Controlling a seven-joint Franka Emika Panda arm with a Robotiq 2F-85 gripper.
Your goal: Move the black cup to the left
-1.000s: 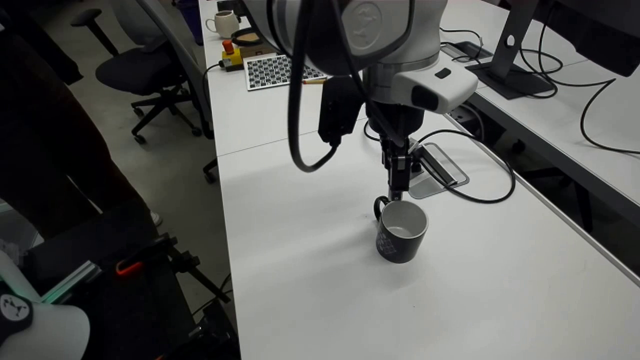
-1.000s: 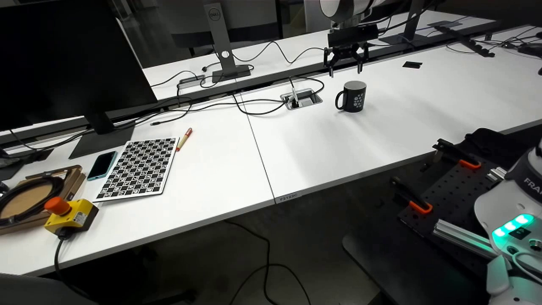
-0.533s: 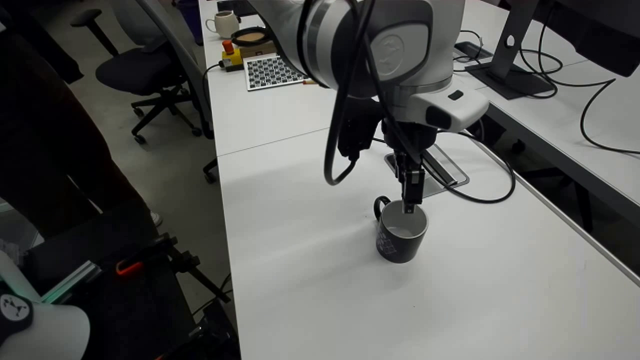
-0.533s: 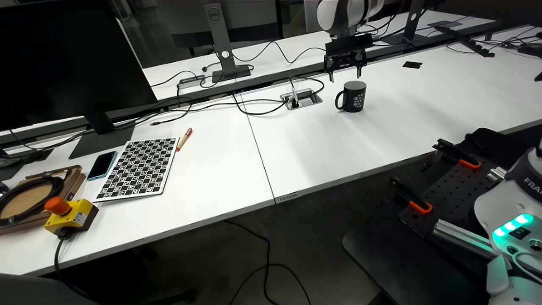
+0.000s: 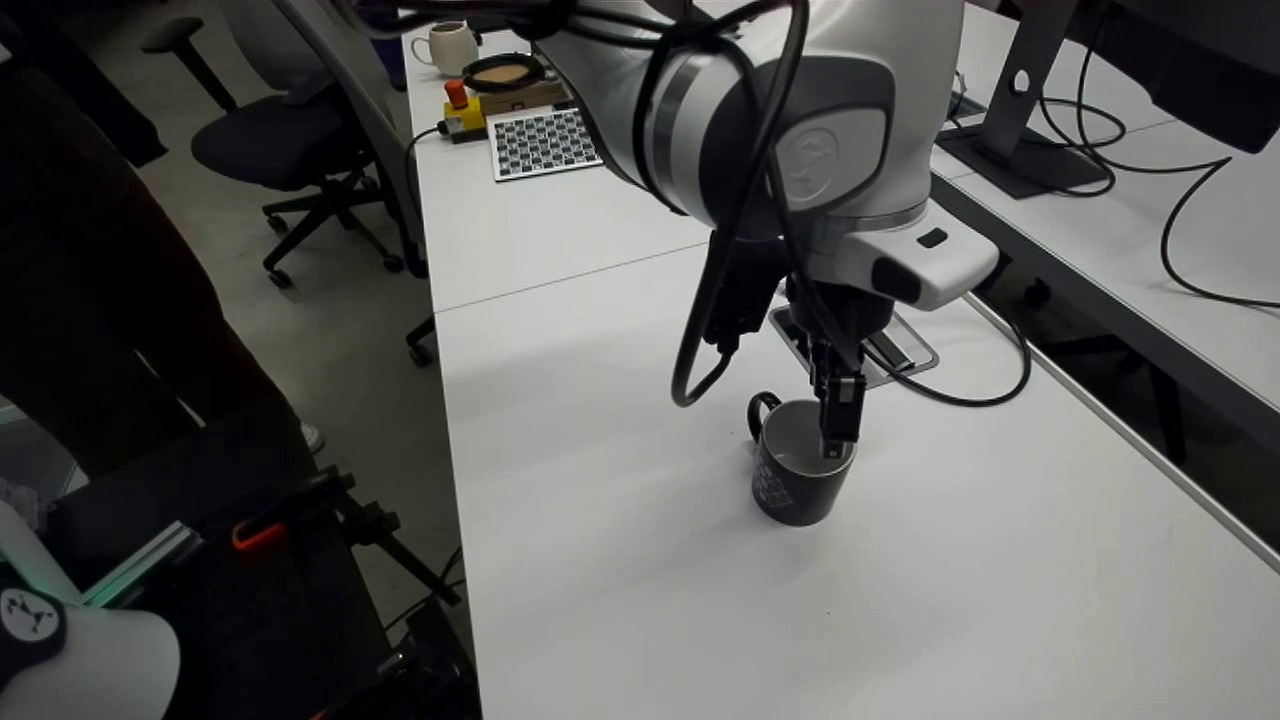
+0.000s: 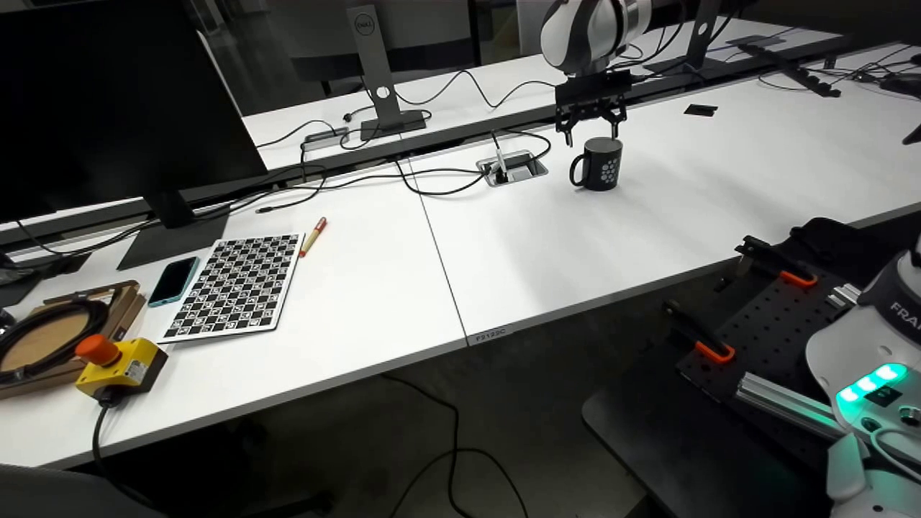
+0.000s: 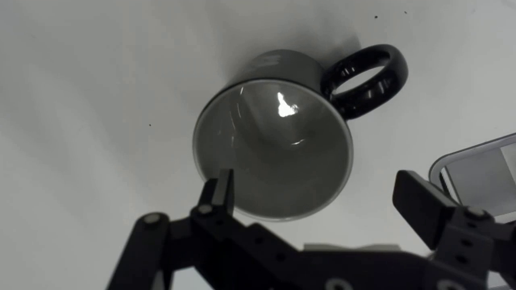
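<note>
- In an exterior view the black cup stands upright on the desk, between its two long edges; your move to the left looks yet to do.
- In an exterior view your gripper hangs by the cup's rim, seemingly on the back-edge side, jaws wide apart.
- In the wrist view one finger overlaps the rim, contact unclear; you hold nothing. Your approach looks nearly done; lining up, gripping, carrying and releasing remain.

Office, part robot lab: long white rectangular desk, wide black flat monitor, dark wheeled swivel chair; plus flat black-and-white checkered board, boxy yellow unit with round orange button.
</note>
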